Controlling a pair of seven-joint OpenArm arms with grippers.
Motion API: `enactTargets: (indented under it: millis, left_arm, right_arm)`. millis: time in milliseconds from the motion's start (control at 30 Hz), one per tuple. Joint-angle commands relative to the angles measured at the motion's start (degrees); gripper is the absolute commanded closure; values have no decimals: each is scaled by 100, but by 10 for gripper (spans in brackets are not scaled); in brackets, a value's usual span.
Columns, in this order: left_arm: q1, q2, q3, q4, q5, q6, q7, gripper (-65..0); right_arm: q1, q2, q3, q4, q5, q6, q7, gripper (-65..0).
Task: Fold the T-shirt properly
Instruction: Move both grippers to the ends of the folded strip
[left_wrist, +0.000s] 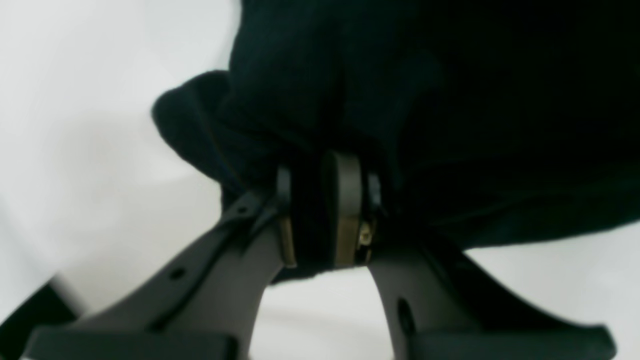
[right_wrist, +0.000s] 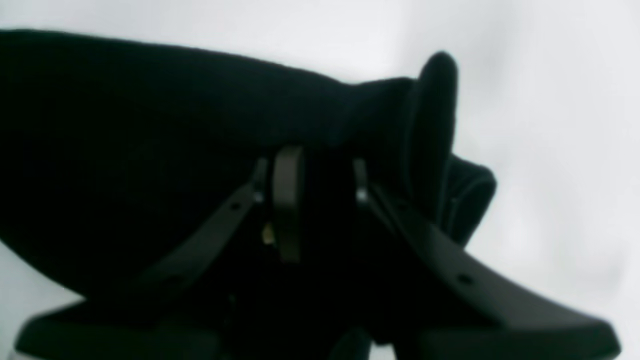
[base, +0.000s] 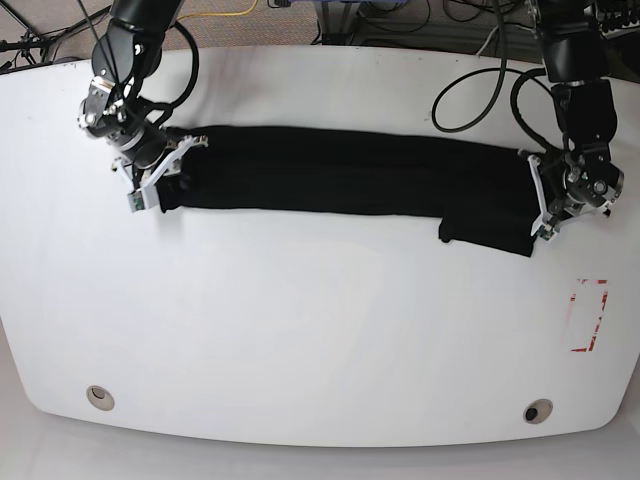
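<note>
Nearest the base camera spreads one large white oval table (base: 300, 340), with two small round metal fittings near its front edge and one red-and-white marker at its right side. One black soft cloth T-shirt (base: 350, 180) lies across the far half as a long narrow band. Two black arms reach its ends: the left gripper (left_wrist: 327, 210) is clenched on bunched black cloth at one end, and the right gripper (right_wrist: 315, 200) clamps cloth at the other.

One T-shirt (base: 350, 183), two arms, one white table (base: 300, 330), one red-marked rectangle (base: 588, 315)
</note>
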Motion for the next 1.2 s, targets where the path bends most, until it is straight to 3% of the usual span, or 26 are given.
enactTargets:
  millis: [0, 200, 300, 567, 800, 1033, 1167]
  left_arm:
    - [-323, -44, 22, -275, 64, -3, 54, -89]
    - [-648, 123, 110, -626, 64, -3, 54, -92]
    - [-675, 132, 110, -644, 64, -3, 54, -125]
    - [-701, 395, -31, 50, 20, -3, 133, -378]
    - [-1009, 571, -286, 639, 2, -3, 714, -528]
    - [-1246, 633, -286, 1141, -50, -3, 1074, -549]
    - [-1606, 729, -303, 921, -481, -3, 1021, -547]
  right_arm:
    - [200, 287, 74, -397, -491, -202, -400, -133]
    - [587, 481, 92, -907, -509, -202, -276, -132]
    - [648, 481, 92, -924, -526, -202, -259, -132]
    - [710, 411, 65, -836, -482, -219, -276, -132]
    - [754, 243, 56, -801, -535, -211, -268, -132]
    - [745, 235, 56, -827, -491, -211, -259, -132]
    - [798, 173, 48, -810, -482, -211, -259, -132]
